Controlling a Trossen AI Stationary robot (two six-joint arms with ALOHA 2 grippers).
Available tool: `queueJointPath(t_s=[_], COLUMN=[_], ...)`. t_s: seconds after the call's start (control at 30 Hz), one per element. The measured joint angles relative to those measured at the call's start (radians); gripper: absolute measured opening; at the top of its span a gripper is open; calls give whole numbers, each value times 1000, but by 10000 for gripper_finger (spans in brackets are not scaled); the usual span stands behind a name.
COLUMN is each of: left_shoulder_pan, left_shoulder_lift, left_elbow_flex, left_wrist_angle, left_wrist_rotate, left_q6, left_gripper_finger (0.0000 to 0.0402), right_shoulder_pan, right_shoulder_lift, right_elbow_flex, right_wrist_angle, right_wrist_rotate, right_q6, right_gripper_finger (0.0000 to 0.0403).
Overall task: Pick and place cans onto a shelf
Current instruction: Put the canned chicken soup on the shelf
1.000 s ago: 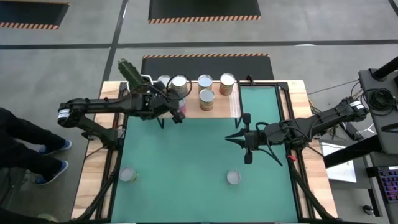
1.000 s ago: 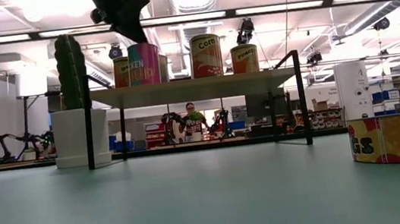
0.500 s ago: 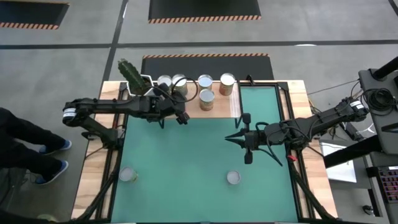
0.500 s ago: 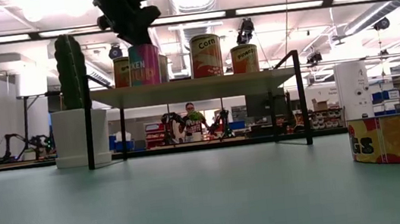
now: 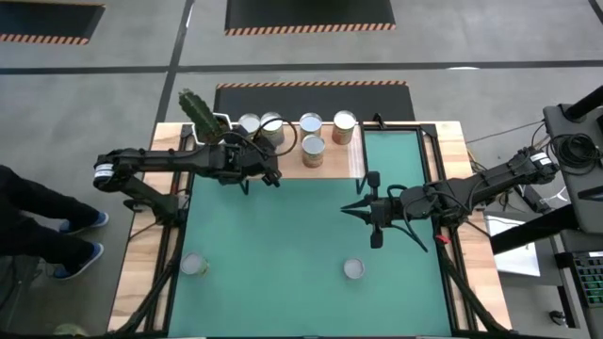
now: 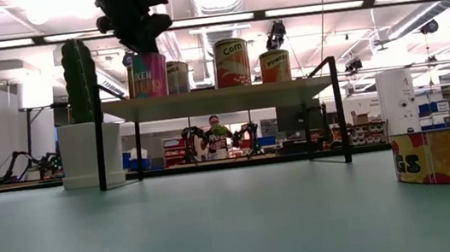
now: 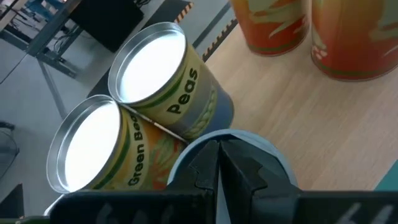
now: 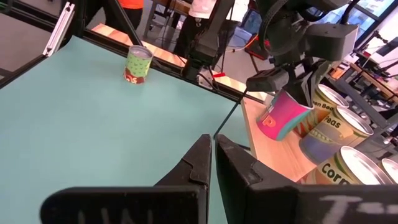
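Observation:
My left gripper (image 5: 270,173) is over the near left part of the light-wood shelf (image 5: 344,156), shut on a pink can (image 6: 148,75). That can also shows in the right wrist view (image 8: 283,119). Several more cans stand on the shelf, among them Green Beans (image 7: 93,149), Peas (image 7: 163,81) and Corn (image 6: 232,62). Two cans stand on the green mat, one near left (image 5: 195,265) and one near middle (image 5: 353,269). My right gripper (image 5: 345,210) hovers shut and empty over the mat's right half. My left gripper has the pink can by its top end (image 8: 292,99), fingers pointing down from above. In the left wrist view the shut fingers cover the silver top (image 7: 186,155), so the exact hold is hidden. The can sits tilted, its bottom at the shelf board; whether it rests there I cannot tell.
A cactus in a white pot (image 5: 198,113) stands at the shelf's left end. The shelf has thin black legs (image 6: 341,112). A large can (image 6: 448,156) shows close by at the right in the low view. A person's legs (image 5: 38,226) are beside the table's left.
My left gripper has carried the pink can a short way toward the table's left along the shelf, still shut on it. The can now stands nearer the cactus and in front of the left-hand cans.

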Motion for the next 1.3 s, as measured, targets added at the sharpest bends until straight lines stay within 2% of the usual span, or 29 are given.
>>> queueJointPath(t_s=[0.57, 1.03, 1.3], left_shoulder_pan=[0, -2, -77], left_shoulder_lift=[-13, -10, -23], left_elbow_flex=[1, 71, 72], left_wrist_angle=[-83, -180, -182], left_wrist_rotate=[-9, 13, 2], left_q6=[-52, -77, -72], left_gripper_finger=[0, 0, 0], right_shoulder_pan=[0, 0, 0], right_shoulder_lift=[0, 0, 0], right_elbow_flex=[0, 0, 0], right_wrist_angle=[-1, -1, -1], right_wrist_rotate=[0, 0, 0], right_q6=[2, 2, 2], right_gripper_finger=[12, 12, 12])
